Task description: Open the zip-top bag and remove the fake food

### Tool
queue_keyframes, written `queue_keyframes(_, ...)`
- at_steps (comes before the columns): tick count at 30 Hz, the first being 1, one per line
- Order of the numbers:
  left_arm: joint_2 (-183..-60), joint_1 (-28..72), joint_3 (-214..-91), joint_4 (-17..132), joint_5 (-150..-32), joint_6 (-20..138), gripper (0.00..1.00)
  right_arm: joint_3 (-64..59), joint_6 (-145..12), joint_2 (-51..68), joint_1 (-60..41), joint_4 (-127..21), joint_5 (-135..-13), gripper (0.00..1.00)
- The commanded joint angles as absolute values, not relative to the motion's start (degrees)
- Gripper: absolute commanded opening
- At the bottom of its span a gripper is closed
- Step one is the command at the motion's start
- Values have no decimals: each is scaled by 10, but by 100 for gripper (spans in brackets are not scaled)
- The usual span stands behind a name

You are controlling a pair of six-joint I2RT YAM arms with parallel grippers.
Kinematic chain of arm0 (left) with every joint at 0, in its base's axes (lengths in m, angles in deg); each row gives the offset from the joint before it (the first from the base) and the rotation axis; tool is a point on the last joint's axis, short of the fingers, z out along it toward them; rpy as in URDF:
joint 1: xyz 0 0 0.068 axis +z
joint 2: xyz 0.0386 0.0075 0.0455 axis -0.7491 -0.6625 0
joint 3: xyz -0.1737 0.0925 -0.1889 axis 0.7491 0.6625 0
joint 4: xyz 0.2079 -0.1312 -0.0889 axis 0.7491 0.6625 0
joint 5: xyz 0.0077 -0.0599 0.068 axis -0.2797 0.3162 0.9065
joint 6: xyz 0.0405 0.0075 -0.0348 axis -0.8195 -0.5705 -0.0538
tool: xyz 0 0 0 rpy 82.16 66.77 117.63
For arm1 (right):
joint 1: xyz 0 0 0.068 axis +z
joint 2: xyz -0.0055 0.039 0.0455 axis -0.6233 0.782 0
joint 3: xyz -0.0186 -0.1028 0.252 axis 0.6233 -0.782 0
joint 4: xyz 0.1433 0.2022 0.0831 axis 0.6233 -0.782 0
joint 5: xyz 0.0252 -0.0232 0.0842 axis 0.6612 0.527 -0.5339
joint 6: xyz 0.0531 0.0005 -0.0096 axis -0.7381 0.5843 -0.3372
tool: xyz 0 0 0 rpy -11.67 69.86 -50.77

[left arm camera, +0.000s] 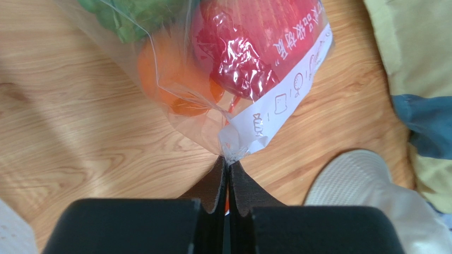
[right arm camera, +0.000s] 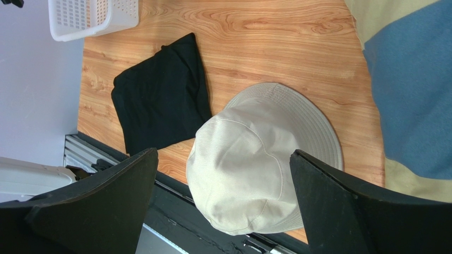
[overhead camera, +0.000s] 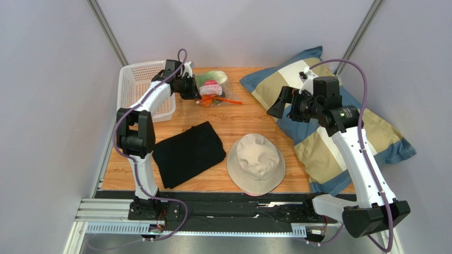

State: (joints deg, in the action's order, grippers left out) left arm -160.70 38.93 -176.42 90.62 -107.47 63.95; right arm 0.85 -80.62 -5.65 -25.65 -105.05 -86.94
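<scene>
On zip-top bag (left arm camera: 249,79), tight left tool (left arm camera: 228,161)

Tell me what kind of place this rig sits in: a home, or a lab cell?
Probably a lab test cell, not a home. Plain grey walls box in a small wooden table, the arms mount on a metal rail, and the props are mismatched: bucket hat, pillow, zip-top bag.

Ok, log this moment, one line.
left end effector: shut on zip-top bag corner | right end effector: open, empty | fake food: in bag
</scene>
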Motion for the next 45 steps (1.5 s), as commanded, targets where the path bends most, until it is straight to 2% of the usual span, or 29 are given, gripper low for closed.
queue_keyframes(1, -1553, 388, -1746, 885, -1157, 764, 0, 10, -793, -39, -223, -986, -859, 100)
queue_keyframes(8, -1489, 367, -1684, 900, -1180, 930, 0, -42, -734, 18, -124, -721, -825, 98)
queue_keyframes(12, -1450, 365, -1652, 929, -1160, 1029, 0, -51, -628, 69, -41, -621, -772, 96)
queue_keyframes(15, -1439, 360, -1641, 959, -1152, 1094, 0, -60, -491, 116, 11, -581, -708, 98)
queue_keyframes(18, -1431, 356, -1635, 991, -1152, 1154, 0, -79, -399, 142, 34, -537, -666, 97)
queue_keyframes(19, -1427, 354, -1634, 1000, -1148, 1182, 0, -87, -379, 144, 36, -528, -666, 96)
queue_keyframes(20, -1418, 352, -1627, 1005, -1148, 1197, 0, -101, -370, 145, 38, -487, -666, 87)
queue_keyframes(22, -1406, 345, -1621, 1015, -1139, 1243, 0, -113, -341, 145, 48, -466, -685, 79)
queue_keyframes(27, -1383, 334, -1630, 1049, -1116, 1310, 0, -158, -283, 132, 83, -405, -711, 62)
queue_keyframes(30, -1383, 333, -1639, 1071, -1116, 1329, 0, -160, -268, 139, 97, -381, -743, 60)
queue_keyframes(34, -1381, 332, -1643, 1090, -1129, 1351, 0, -160, -250, 159, 110, -344, -729, 63)
queue_keyframes(39, -1381, 332, -1663, 1130, -1128, 1365, 0, -164, -221, 181, 127, -283, -693, 56)
queue_keyframes(45, -1381, 332, -1682, 1148, -1129, 1389, 0, -185, -200, 195, 144, -239, -666, 54)
